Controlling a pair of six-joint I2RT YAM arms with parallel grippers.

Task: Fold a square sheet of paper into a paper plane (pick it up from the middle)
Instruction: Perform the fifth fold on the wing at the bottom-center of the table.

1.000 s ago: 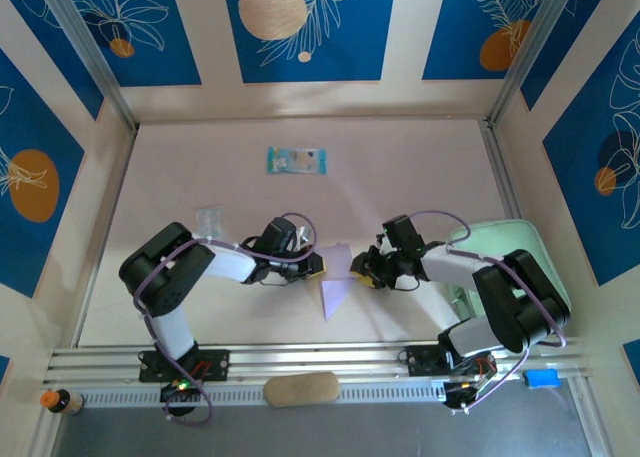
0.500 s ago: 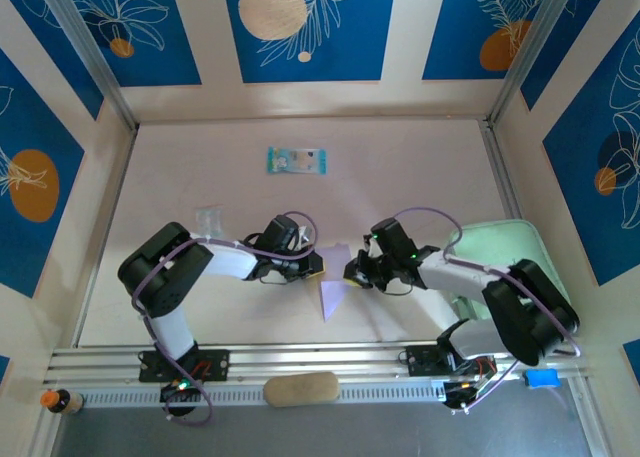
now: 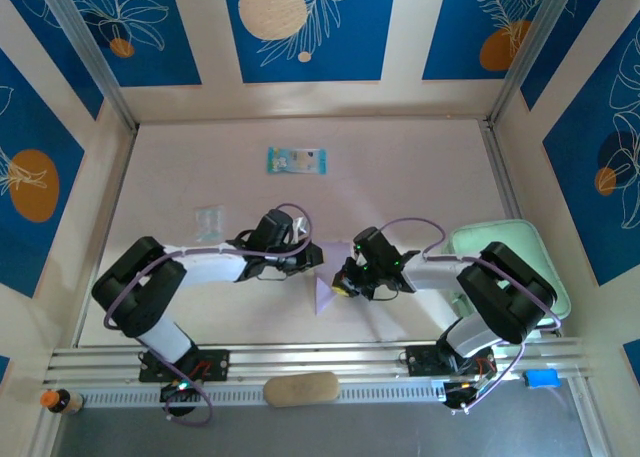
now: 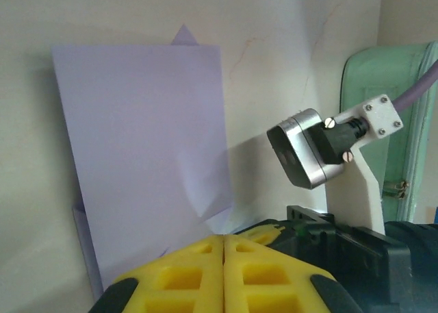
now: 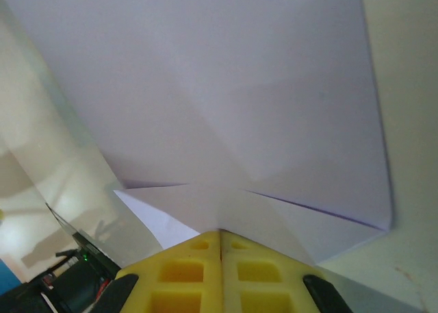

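Mid-fold step, we judge — square sheet of paper point(image 3: 325, 289), part-creased, sits mid-table between grippers. Right gripper point(image 5: 220, 232) pinched on its edge; left gripper point(image 4: 224, 239) closed at opposite edge, hold unclear. Next — we draw flap over, align edges, press crease.

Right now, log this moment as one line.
thing: partly folded pale lilac paper sheet; left gripper: shut at its edge; right gripper: shut on it

Soft, even light; faint shadows on the table point(image 3: 400, 177); yellow fingers point(image 4: 171, 279) slightly blurred up close.
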